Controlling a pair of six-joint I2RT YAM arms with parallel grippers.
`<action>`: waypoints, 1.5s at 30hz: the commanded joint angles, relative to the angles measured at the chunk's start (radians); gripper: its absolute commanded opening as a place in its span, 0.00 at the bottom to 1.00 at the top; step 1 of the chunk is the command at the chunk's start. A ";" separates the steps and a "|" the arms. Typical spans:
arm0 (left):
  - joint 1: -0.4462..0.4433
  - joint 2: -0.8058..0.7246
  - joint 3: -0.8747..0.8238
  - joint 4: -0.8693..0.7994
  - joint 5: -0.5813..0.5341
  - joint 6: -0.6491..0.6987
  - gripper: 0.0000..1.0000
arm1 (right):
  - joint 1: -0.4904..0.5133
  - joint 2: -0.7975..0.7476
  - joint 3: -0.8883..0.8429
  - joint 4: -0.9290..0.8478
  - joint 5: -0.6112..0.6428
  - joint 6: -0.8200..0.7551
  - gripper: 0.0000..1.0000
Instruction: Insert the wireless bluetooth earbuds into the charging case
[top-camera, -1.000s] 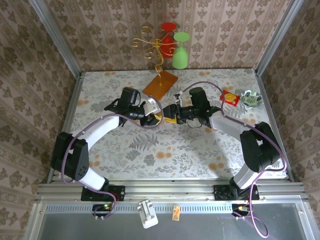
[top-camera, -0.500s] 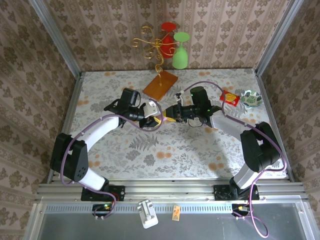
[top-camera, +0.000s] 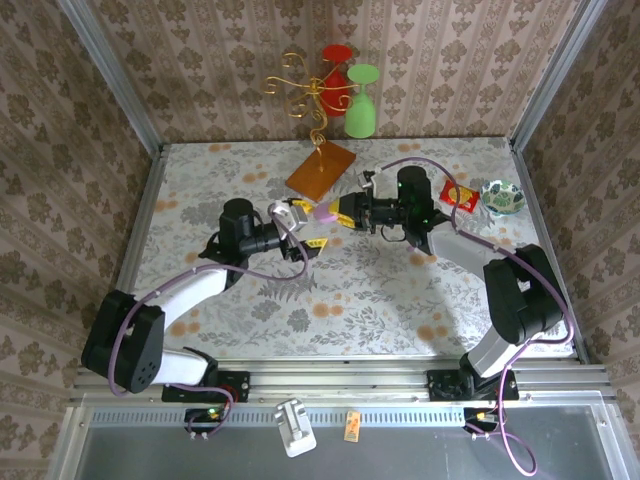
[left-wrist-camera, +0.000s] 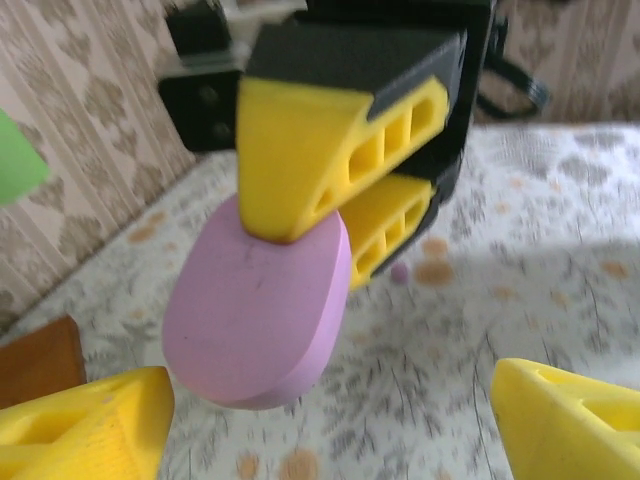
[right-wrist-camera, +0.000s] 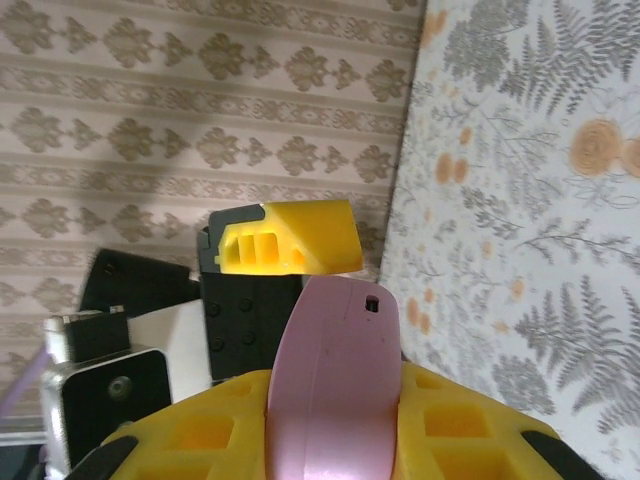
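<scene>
Plainly, right fingers (left-wrist-camera: 330, 150) pinch the lilac case (left-wrist-camera: 255, 320) while left fingers (left-wrist-camera: 80, 420) stand wide apart

Lilac case (left-wrist-camera: 255, 320) looks smooth matt plastic; right pincer fingers (left-wrist-camera: 290, 150), matt yellow plastic.

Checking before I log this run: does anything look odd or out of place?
Only one thing: the lilac charging case hangs above the table, pinched at one end by the right gripper, apparently closed. The left gripper stands open near it.
</scene>
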 joint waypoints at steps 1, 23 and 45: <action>0.026 0.022 -0.029 0.485 0.065 -0.275 0.83 | 0.001 -0.026 -0.032 0.314 -0.032 0.248 0.10; 0.038 0.075 -0.043 0.695 0.193 -0.479 0.59 | 0.095 0.038 -0.092 0.787 0.053 0.563 0.08; -0.004 0.083 -0.046 0.696 0.250 -0.479 0.51 | 0.104 0.019 -0.092 0.793 0.057 0.569 0.08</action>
